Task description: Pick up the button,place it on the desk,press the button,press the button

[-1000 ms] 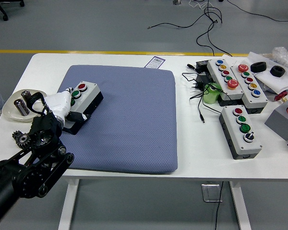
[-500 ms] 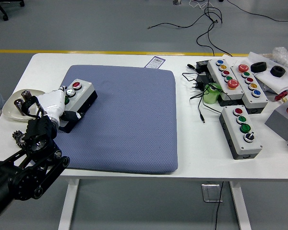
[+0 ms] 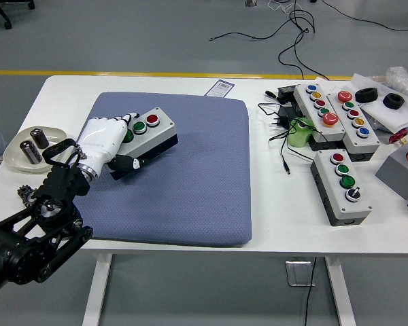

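Note:
A small grey button box with a red and two green buttons on a black base is over the left part of the blue-grey mat. My left hand, white with a black arm, is shut around the box's near end; part of the box is hidden under the fingers. I cannot tell whether the box rests on the mat or hangs just above it. The right hand is out of view.
A shallow dish with small cylinders and a black gear lie at the left edge. At the right stand several larger button boxes, cables, a green object and black rings.
My left hand has carried the button box to the right and inward over the mat, from near the mat's left edge.

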Action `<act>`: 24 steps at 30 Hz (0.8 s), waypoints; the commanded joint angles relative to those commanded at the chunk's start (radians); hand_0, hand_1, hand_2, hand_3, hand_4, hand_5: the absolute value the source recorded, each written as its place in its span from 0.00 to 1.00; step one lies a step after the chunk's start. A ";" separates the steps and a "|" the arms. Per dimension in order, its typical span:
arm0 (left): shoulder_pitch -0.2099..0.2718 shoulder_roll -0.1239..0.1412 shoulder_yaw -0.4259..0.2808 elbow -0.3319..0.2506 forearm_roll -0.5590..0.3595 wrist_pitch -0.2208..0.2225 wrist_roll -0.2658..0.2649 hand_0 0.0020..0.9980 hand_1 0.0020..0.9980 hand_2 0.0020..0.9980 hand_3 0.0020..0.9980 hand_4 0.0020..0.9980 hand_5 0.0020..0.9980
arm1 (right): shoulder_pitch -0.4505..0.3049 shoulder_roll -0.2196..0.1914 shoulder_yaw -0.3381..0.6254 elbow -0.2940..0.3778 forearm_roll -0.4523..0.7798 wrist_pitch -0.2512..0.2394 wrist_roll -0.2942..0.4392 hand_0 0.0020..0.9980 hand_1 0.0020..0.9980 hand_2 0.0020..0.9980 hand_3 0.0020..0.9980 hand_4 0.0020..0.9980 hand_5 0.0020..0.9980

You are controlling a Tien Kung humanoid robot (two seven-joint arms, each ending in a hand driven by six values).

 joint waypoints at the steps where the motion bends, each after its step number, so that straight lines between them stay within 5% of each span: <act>1: -0.009 0.008 0.011 0.005 -0.020 -0.004 -0.036 0.03 0.00 0.00 0.03 0.85 0.28 | 0.000 0.000 -0.001 0.000 0.001 0.000 0.000 0.52 0.67 0.70 0.62 0.30 0.14; 8: -0.062 0.045 0.063 0.041 -0.198 -0.059 -0.315 0.03 0.00 0.00 0.03 0.84 0.27 | 0.002 0.000 -0.007 0.000 0.005 0.001 -0.001 0.52 0.67 0.70 0.62 0.30 0.14; 12: -0.082 0.061 0.090 0.043 -0.244 -0.046 -0.411 0.03 0.00 0.00 0.04 0.85 0.26 | 0.003 0.000 -0.010 0.000 0.006 0.001 -0.002 0.51 0.67 0.70 0.62 0.30 0.14; 20: -0.094 0.085 0.177 0.029 -0.223 0.053 -0.479 0.03 0.00 0.00 0.04 0.84 0.26 | 0.003 0.000 -0.018 0.000 0.012 0.002 -0.003 0.51 0.67 0.70 0.62 0.30 0.14; 24: -0.101 0.082 0.202 0.042 -0.200 0.058 -0.476 0.03 0.00 0.00 0.04 0.84 0.26 | 0.003 0.000 -0.021 0.000 0.011 0.002 -0.005 0.51 0.67 0.70 0.62 0.30 0.14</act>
